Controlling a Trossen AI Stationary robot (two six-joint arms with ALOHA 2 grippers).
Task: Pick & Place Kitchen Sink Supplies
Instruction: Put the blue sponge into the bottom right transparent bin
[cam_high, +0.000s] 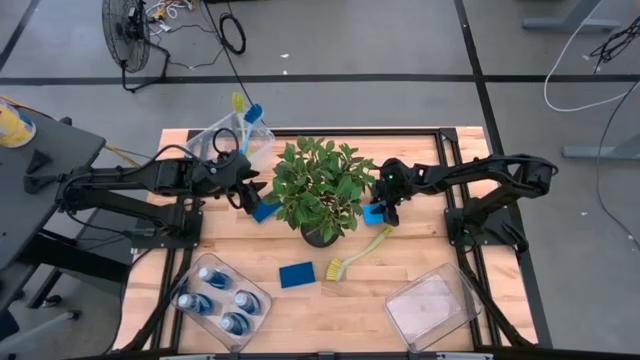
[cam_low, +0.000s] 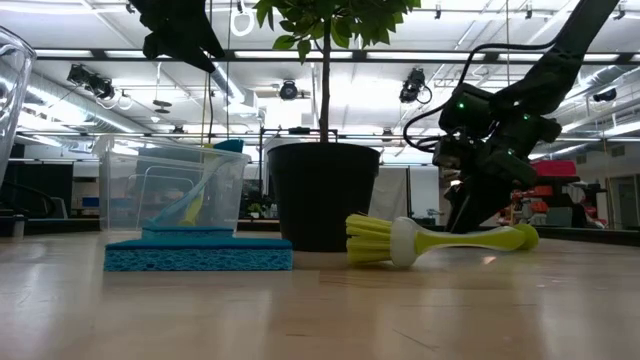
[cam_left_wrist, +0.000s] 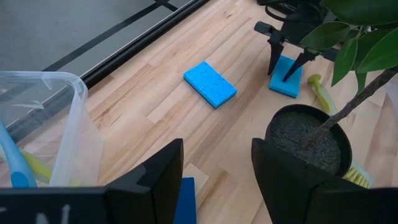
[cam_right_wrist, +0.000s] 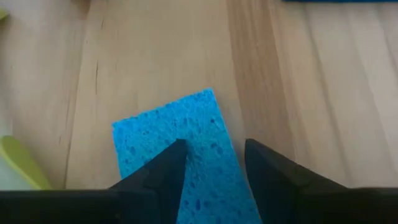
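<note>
Blue and porous, the flat rectangular sponge (cam_right_wrist: 180, 155) under the right gripper (cam_right_wrist: 214, 168) lies on the pale wooden table (cam_high: 400, 262) just to the right of the leafy green potted plant (cam_high: 318, 190). The right gripper's dark fingers stand spread, one over the sponge and one at its edge, not pinching it. A second flat blue sponge (cam_high: 297, 274) lies alone nearer the table's front. A third blue sponge (cam_high: 266, 210) shows at the left gripper (cam_high: 250, 195), beside the plant's left side. The left gripper's fingers stand apart with nothing between them.

A yellow-green long-handled dish brush (cam_high: 355, 255) lies on the table, bristles toward the second sponge, handle end near the right gripper.

Only the low view shows the left arm raised well above the table, and the brush's bristle head (cam_low: 372, 240) lying on its side against the wood. Only the left wrist view shows the gritty soil in the plant's dark pot (cam_left_wrist: 305, 140). The right wrist view alone gives the sponge's pitted surface.

At the rear left, a clear plastic bin (cam_high: 225, 135) holds another yellow-green brush and something blue beside it. At the front left, a second clear bin (cam_high: 190, 275) holds four small blue bottles with pale caps (cam_high: 215, 278). At the front right sits a third clear bin (cam_high: 432, 305).
</note>
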